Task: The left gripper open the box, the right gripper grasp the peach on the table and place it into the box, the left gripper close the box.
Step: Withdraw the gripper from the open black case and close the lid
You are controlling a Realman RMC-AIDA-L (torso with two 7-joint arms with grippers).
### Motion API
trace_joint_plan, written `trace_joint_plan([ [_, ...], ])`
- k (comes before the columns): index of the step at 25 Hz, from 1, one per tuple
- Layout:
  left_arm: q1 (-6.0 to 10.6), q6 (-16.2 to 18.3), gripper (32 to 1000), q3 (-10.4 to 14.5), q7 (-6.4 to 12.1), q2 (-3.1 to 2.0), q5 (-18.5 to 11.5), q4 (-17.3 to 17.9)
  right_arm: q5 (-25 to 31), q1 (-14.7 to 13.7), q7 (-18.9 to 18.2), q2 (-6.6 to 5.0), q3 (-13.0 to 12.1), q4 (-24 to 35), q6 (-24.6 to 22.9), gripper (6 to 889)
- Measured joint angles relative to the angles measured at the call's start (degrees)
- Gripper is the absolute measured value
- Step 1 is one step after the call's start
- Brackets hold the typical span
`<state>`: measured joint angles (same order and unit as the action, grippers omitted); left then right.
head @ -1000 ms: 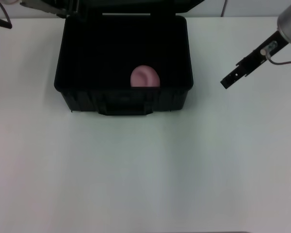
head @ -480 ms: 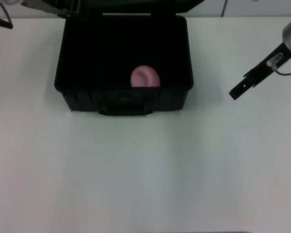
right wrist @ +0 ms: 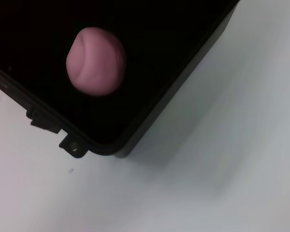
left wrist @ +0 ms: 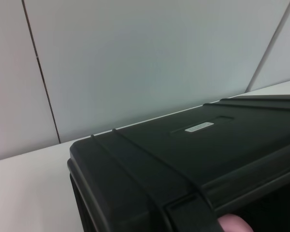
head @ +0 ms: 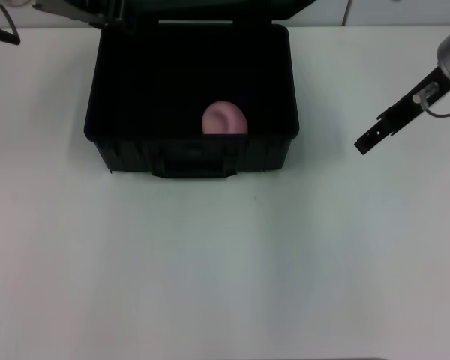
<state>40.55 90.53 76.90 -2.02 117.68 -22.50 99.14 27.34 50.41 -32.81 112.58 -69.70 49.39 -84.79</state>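
Your peach (head: 224, 119) lies inside the open box (head: 191, 154), against the inner front wall, just behind the front handle. The box stands at the far edge of the table (head: 225, 262), a little toward the left corner, its lid raised at the back. The placing step looks done; what remains is yours to close.

That closing turns on the lid and the left gripper (head: 97, 16). It sits at the far-left corner of the box, right at the raised lid's edge, so the lid lies directly beside it and runs rightward along the far edge of the tabletop. The left wrist view looks across the lid's ribbed outer face with its small white label (left wrist: 199, 127), the peach just visible beneath. The left arm is by far the nearer to the lid. Only a sliver of this gripper shows, so you cannot tell whether its fingers are parted or holding the lid.

The right gripper (head: 365, 142) hangs over bare table near the right edge, well apart from the box, its slim fingers slanting down toward the box. It carries nothing; whether the fingers are parted or pressed together cannot be made out.
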Motion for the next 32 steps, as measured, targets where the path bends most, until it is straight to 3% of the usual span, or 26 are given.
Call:
trace_joint_plan([
  [32,0.89,1.82,421,0.0,-0.62,-0.08,0.42,0.0,-0.01,-0.14,-0.06,0.01,0.0,0.0,0.07,866],
])
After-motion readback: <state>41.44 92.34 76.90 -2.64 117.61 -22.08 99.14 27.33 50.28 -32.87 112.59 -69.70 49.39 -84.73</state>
